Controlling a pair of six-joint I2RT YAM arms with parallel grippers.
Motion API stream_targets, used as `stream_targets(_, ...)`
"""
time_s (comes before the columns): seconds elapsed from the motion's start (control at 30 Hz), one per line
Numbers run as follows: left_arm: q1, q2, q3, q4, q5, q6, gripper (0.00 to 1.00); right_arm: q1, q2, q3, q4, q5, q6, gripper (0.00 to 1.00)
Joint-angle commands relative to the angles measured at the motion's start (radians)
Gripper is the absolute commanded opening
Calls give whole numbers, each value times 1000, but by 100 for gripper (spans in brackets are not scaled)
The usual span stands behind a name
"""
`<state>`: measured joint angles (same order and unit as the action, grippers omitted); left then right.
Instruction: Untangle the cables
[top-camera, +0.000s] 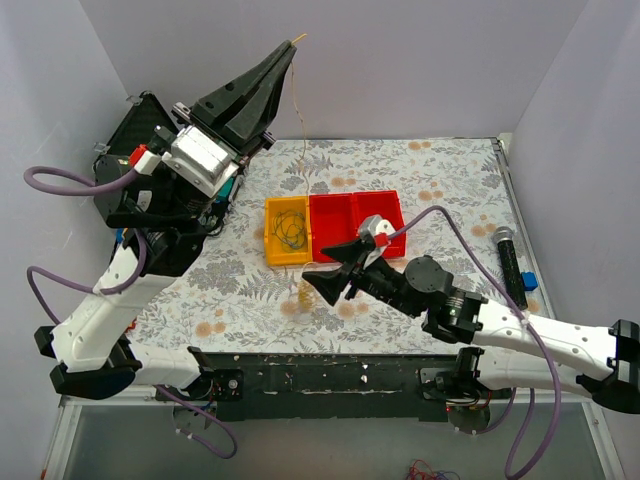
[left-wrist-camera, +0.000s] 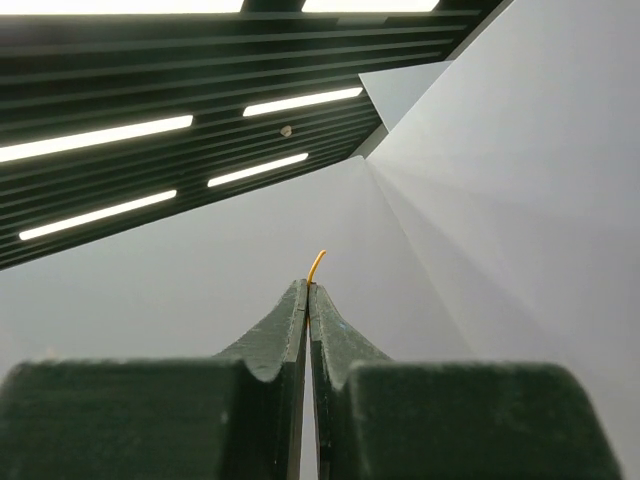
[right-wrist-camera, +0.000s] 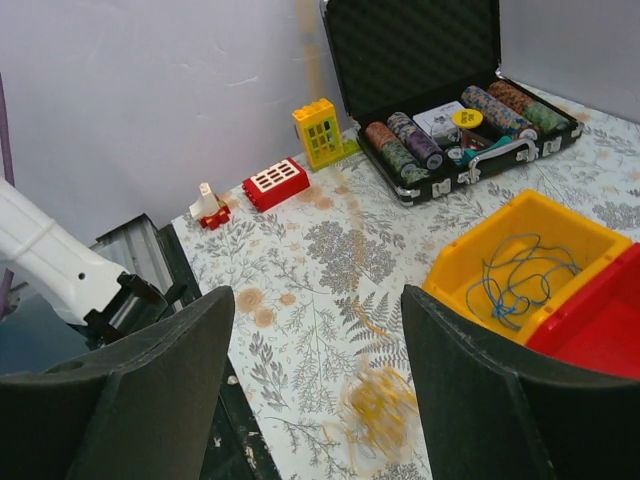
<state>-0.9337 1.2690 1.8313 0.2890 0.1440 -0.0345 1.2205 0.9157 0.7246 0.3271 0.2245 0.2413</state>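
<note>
My left gripper (top-camera: 291, 47) is raised high at the back left, shut on the end of a thin yellow cable (top-camera: 302, 130). The cable's tip sticks out above the fingertips in the left wrist view (left-wrist-camera: 315, 265). It hangs down to a blurred yellow tangle (top-camera: 303, 297) near the table. My right gripper (top-camera: 333, 270) is open and empty, just right of that tangle, which shows blurred between its fingers (right-wrist-camera: 380, 405). A blue cable (right-wrist-camera: 515, 280) lies coiled in the yellow bin (top-camera: 287, 231).
Red bins (top-camera: 355, 222) adjoin the yellow bin. An open black case of poker chips (right-wrist-camera: 440, 90) stands at the back left. Small toy bricks (right-wrist-camera: 275, 182) lie by the left wall. A black marker-like object (top-camera: 510, 262) lies at the right edge.
</note>
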Motion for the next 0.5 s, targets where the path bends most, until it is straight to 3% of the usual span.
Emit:
stream_targets(0.0, -7, -36, 5, -21, -17, -30, 0, 14, 74, 75, 61, -33, -114, 78)
stream_targets(0.27, -5, -31, 45, -45, 0, -61, 0, 14, 117, 41, 128, 194, -191, 75)
stream_targets(0.47, -7, -40, 23, -56, 5, -56, 0, 14, 63, 53, 64, 151, -189, 72)
